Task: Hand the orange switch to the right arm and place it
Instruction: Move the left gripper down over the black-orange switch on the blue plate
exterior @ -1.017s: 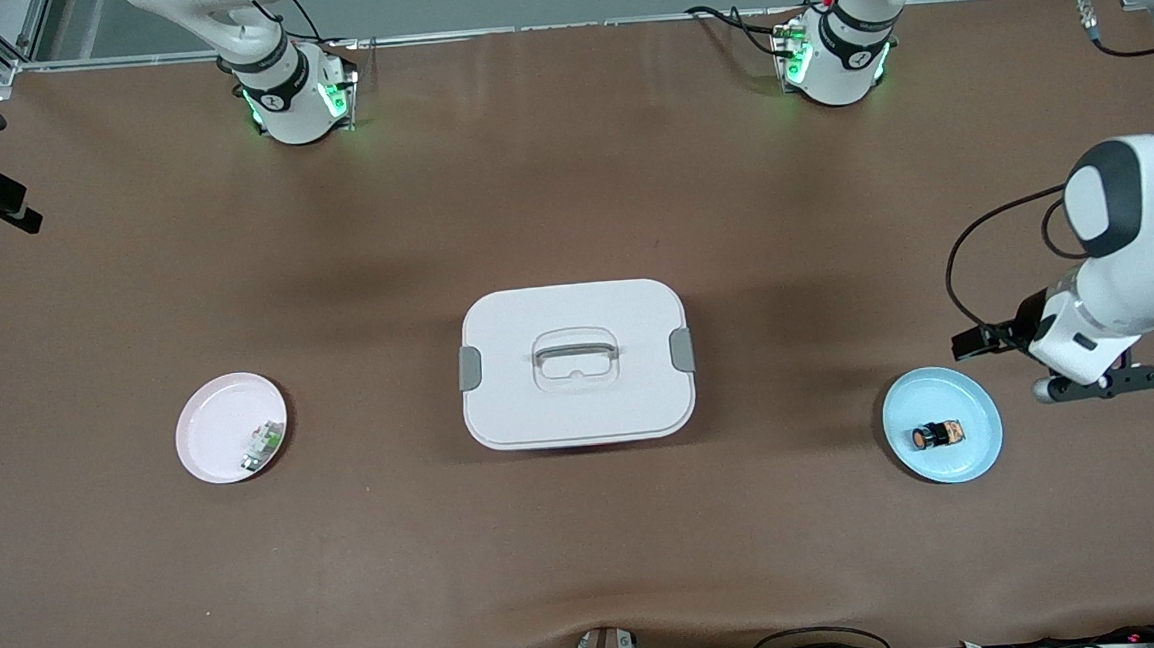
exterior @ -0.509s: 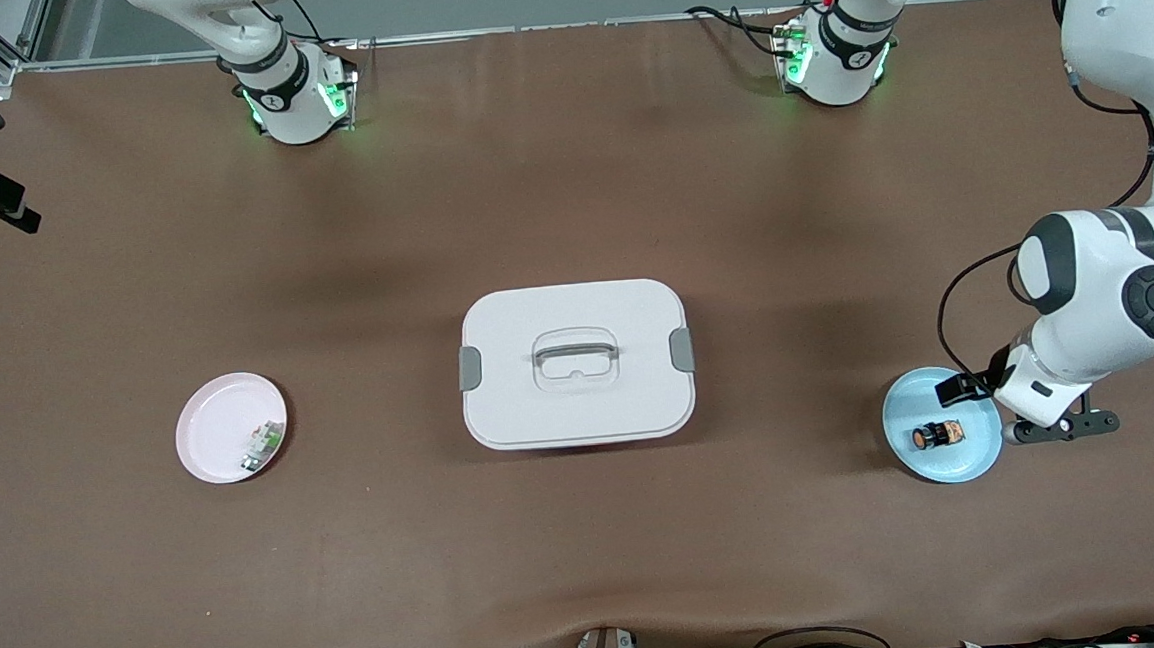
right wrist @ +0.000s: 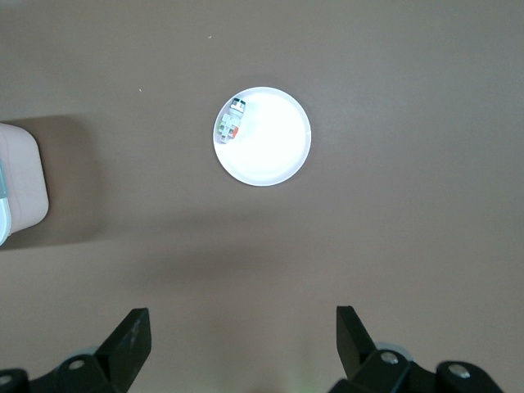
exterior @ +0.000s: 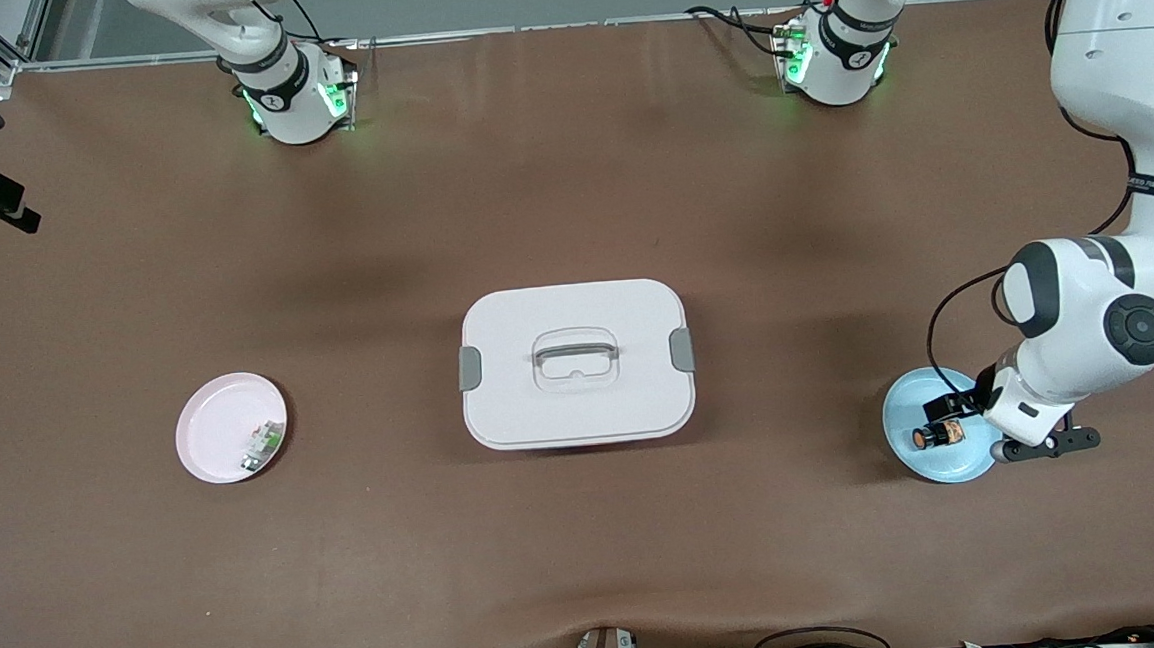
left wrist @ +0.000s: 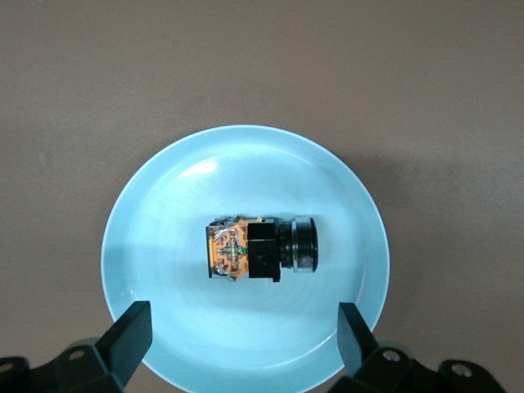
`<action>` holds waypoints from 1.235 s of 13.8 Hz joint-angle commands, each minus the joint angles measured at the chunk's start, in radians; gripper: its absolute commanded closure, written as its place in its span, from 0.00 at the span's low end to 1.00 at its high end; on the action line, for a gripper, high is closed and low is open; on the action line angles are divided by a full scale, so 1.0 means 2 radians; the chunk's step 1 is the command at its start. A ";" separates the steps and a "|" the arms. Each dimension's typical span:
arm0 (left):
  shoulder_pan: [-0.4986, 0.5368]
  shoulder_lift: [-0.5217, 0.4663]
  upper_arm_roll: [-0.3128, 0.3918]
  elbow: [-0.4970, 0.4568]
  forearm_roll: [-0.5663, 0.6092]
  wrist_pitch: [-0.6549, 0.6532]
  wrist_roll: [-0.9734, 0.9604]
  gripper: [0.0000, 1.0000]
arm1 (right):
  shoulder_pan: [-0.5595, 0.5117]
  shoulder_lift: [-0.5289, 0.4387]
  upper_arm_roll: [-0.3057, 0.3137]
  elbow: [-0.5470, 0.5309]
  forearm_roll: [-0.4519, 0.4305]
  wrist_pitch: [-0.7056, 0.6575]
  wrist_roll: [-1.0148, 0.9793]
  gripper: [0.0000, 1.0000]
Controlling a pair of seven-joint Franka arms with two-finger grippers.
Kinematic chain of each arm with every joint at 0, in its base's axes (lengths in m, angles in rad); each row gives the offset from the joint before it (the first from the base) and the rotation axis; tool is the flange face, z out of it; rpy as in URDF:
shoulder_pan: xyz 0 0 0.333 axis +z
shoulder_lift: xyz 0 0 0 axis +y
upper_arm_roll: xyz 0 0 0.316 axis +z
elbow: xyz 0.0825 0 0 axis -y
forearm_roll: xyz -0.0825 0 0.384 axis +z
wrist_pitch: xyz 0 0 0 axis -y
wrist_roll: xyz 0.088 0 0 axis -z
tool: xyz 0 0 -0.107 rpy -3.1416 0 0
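The orange switch (exterior: pixel 937 434) lies on its side in the middle of a light blue plate (exterior: pixel 905 406) at the left arm's end of the table. In the left wrist view the orange switch (left wrist: pixel 258 250) shows its orange-marked body and dark cap on the plate (left wrist: pixel 180 205). My left gripper (left wrist: pixel 244 332) hangs open above the plate, its fingers (left wrist: pixel 131 332) spread far wider than the switch and touching nothing. The left hand (exterior: pixel 1028 407) shows over the plate's rim. My right gripper (right wrist: pixel 241 332) is open and empty, high over bare table; it is at the left edge of the front view.
A white lidded box (exterior: pixel 576 364) with a grey handle stands mid-table. A pink plate (exterior: pixel 212 421) holding a small green-and-white part (exterior: pixel 261 445) sits toward the right arm's end; the right wrist view shows that plate (right wrist: pixel 274 151) far below.
The left arm has swung in from beside the blue plate to over it, bringing the open gripper above the switch. The right arm has not moved.
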 commanded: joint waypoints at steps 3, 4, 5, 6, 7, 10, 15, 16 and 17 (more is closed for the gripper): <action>0.000 0.037 -0.002 0.032 -0.018 0.020 -0.002 0.00 | -0.006 0.003 0.004 0.010 -0.001 -0.003 0.001 0.00; 0.000 0.040 -0.002 0.033 -0.018 0.020 -0.002 0.00 | -0.006 0.003 0.004 0.010 -0.001 -0.003 0.001 0.00; 0.000 0.044 -0.002 0.035 -0.018 0.025 -0.001 0.00 | -0.006 0.003 0.004 0.010 -0.001 -0.003 0.001 0.00; -0.001 0.048 -0.002 0.035 -0.018 0.033 -0.001 0.00 | -0.006 0.003 0.004 0.010 -0.001 -0.002 0.001 0.00; -0.001 0.051 -0.002 0.035 -0.018 0.040 -0.001 0.00 | -0.006 0.003 0.004 0.010 -0.001 -0.002 0.001 0.00; 0.000 0.063 -0.002 0.034 -0.015 0.059 0.000 0.00 | -0.005 0.003 0.004 0.010 -0.001 -0.002 0.001 0.00; 0.000 0.070 -0.001 0.035 -0.014 0.062 0.000 0.00 | -0.005 0.003 0.004 0.010 -0.001 -0.001 0.001 0.00; 0.000 0.070 -0.001 0.035 -0.014 0.063 0.001 0.01 | -0.005 0.003 0.004 0.010 -0.001 0.000 0.001 0.00; 0.000 0.070 -0.001 0.034 -0.014 0.063 0.001 0.06 | -0.005 0.003 0.004 0.010 -0.001 0.000 0.001 0.00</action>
